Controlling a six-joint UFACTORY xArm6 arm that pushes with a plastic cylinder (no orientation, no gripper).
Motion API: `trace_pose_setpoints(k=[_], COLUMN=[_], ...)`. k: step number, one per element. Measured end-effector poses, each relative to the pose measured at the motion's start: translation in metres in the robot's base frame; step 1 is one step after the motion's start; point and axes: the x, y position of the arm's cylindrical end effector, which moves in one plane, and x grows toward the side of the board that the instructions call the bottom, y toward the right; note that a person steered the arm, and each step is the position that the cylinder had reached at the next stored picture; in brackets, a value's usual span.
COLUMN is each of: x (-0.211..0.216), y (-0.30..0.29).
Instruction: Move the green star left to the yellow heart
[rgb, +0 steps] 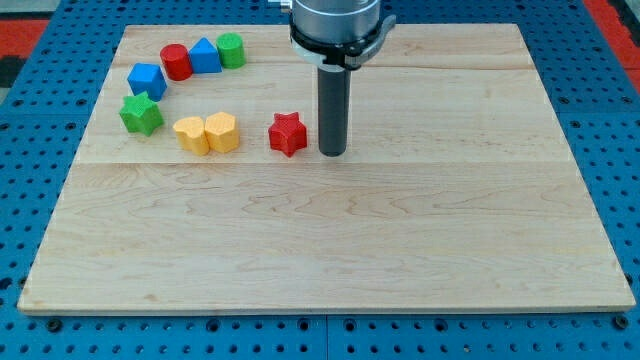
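A: Where is my tip right now?

B: It rests on the pale wooden board, a little above the board's middle, just to the view's right of the red star-shaped block. A thin gap shows between the two; I would not call them touching.

A: And the green star-shaped block?

B: Well apart from the tip, far toward the view's left, near the board's left edge. The red star and both yellow blocks lie between it and the rod.

A: The yellow heart-shaped block?

B: Right of the green star and slightly lower in the view. It presses against a second yellow block, rounded and of unclear shape, which sits on its right, nearer the red star.

A: What else is up there?

B: A blue angular block just above the green star, then a red cylinder, a blue triangular block and a green cylinder, running in an arc toward the view's top.

A: Any jaws to speak of?

B: None appear; the arm ends in a plain dark rod under a metal collar, so nothing is spread or pinched.
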Motion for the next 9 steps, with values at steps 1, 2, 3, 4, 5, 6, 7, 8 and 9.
trace_pose_setpoints(k=[1, 2, 3, 4, 5, 6, 7, 8, 9], x=[-0.023, -0.043, -0.055, -0.090, -0.094, -0.099, -0.124, -0.129, -0.129], y=[-0.021, -0.059, -0.060, -0.064, -0.119, -0.148, -0.175, -0.198, -0.223])
